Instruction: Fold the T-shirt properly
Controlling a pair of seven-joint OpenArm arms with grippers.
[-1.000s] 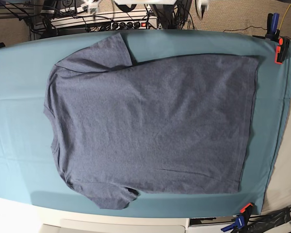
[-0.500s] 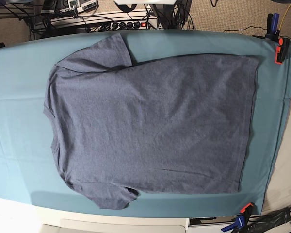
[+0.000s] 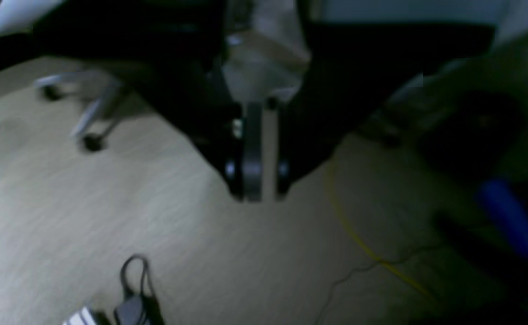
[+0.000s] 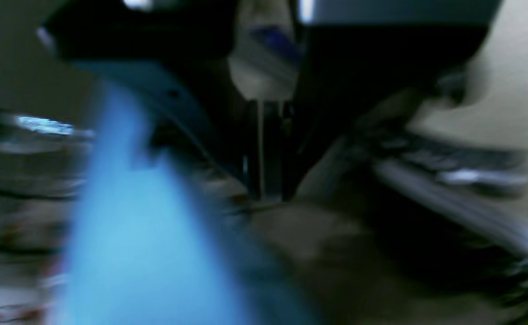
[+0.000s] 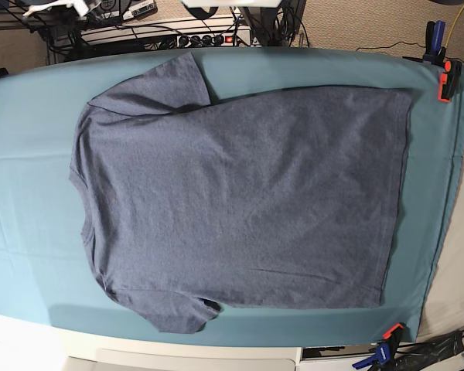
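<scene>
Item: T-shirt [image 5: 240, 201], soft limp knit, lying flat on teal-covered bench [image 5: 31, 193], unfolded; I'd pinch hem corners/shoulder seams, expect sag + drag; left gripper [image 3: 258, 196] narrowly parted, right gripper [image 4: 264, 196] closed, both empty, off bench.

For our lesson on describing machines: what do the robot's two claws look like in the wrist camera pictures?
The left claw has two dark, black fingers narrowing towards their tips, with small silvery screws near the ends, below a pale grey body. The right claw looks alike: black fingers under a whitish housing. Both pictures are blurred.
</scene>
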